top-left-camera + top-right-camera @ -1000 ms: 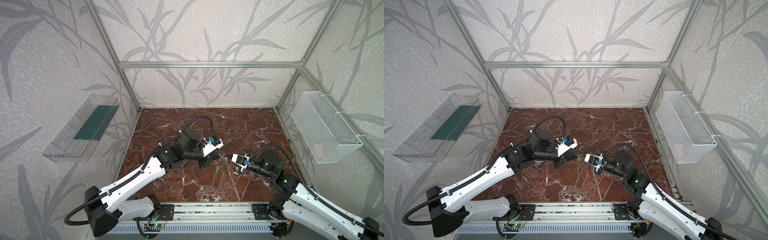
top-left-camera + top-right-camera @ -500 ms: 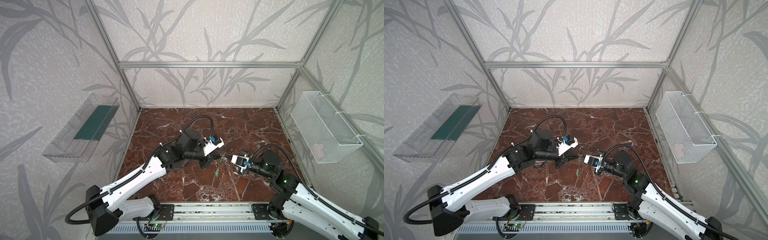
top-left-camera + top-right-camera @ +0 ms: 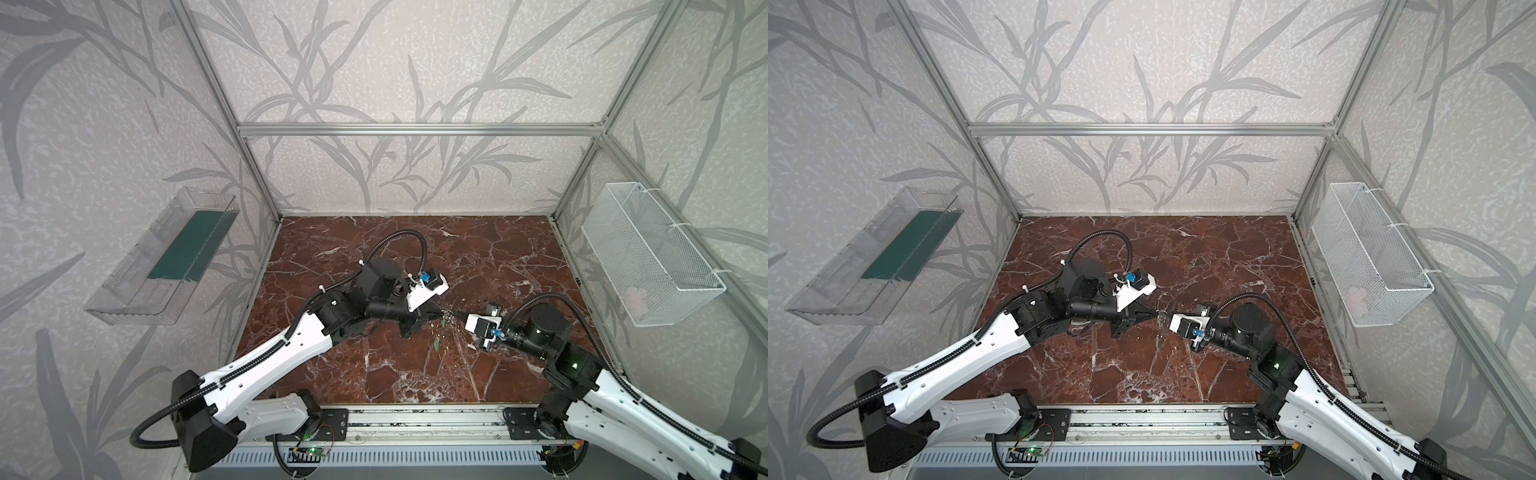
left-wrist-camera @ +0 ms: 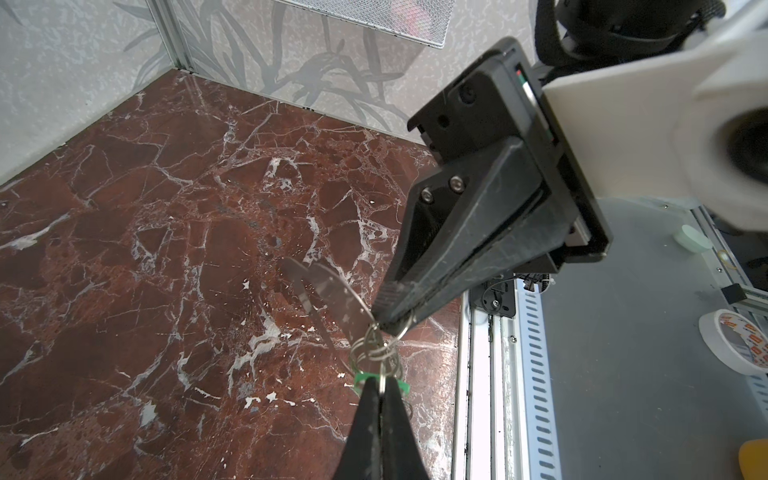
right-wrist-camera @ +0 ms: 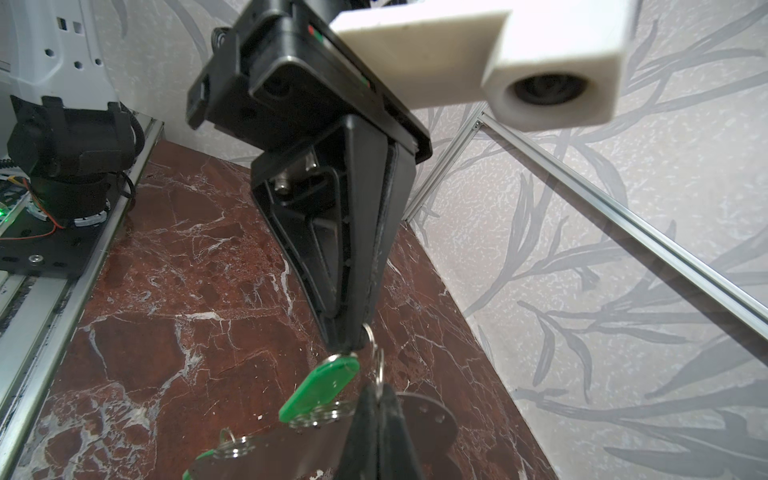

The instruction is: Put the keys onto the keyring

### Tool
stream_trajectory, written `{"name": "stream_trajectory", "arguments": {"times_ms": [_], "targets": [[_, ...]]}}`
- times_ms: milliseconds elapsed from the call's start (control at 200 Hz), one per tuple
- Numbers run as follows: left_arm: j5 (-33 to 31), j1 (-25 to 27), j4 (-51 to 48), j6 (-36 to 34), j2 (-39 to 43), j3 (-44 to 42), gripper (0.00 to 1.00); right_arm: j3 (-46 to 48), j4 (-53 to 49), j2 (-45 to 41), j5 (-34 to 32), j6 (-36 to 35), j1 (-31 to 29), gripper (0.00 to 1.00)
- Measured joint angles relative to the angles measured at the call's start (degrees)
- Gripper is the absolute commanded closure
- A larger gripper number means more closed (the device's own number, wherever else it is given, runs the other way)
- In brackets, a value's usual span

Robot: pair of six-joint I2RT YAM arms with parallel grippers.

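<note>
Keyring [image 4: 332, 291], a flat grey plate, hangs above the bench [image 3: 374, 374] between both arms, its long axis running away from the left pincer [image 4: 380, 384]. That pincer is closed on a thin metal ring; the right pincer [image 4: 390, 311], tip-to-tip with it, is closed on a wire loop.

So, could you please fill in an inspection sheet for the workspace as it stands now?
Surface: red marble table, nothing seen lying on it.
Job's things: green key tag and grey keyring plate hang in the air between the arms, joined by small rings.
Clutter: tape roll beside the rail, off the table.
Grippers: left end effector shut on a thin metal ring; right end effector shut on a metal ring.
Cables: black conduit loops above the left wrist, away from the keys.
Surroundings: wire basket and clear tray on the walls.
</note>
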State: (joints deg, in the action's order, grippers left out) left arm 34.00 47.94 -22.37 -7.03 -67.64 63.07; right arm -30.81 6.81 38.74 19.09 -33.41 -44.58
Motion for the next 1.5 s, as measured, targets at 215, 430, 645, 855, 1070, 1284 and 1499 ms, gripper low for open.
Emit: {"name": "stream_trajectory", "arguments": {"times_ms": [215, 430, 645, 855, 1070, 1284, 1499], "targets": [[0.79, 0.00, 0.15, 0.59, 0.02, 0.00, 1.00, 0.00, -1.05, 0.00, 0.02, -0.94, -0.02, 1.00], [0.92, -0.07, 0.11, 0.72, 0.04, 0.00, 1.00, 0.13, -1.55, -0.22, 0.04, -2.10, -0.04, 1.00], [2.12, -0.81, 0.04, 1.66, 0.04, 0.00, 1.00, 0.55, -1.55, -1.16, 0.76, -3.13, -0.04, 1.00], [4.61, -2.43, 0.50, 3.72, 0.04, 0.00, 1.00, 0.70, -1.46, -1.90, 1.44, -4.15, -0.07, 1.00], [7.08, -3.15, 0.61, 5.14, -0.28, 0.00, 1.00, 0.83, -1.14, -2.25, 2.03, -4.57, -0.04, 1.00], [9.42, -3.67, 0.68, 6.25, -1.88, 0.00, 1.00, 3.78, 3.21, -2.54, 1.86, -2.01, 0.02, 1.00], [11.34, -4.63, 1.14, 7.43, -3.26, -0.02, 1.00, 5.66, 6.97, -1.95, 1.68, 1.14, 0.33, 1.00]]}}
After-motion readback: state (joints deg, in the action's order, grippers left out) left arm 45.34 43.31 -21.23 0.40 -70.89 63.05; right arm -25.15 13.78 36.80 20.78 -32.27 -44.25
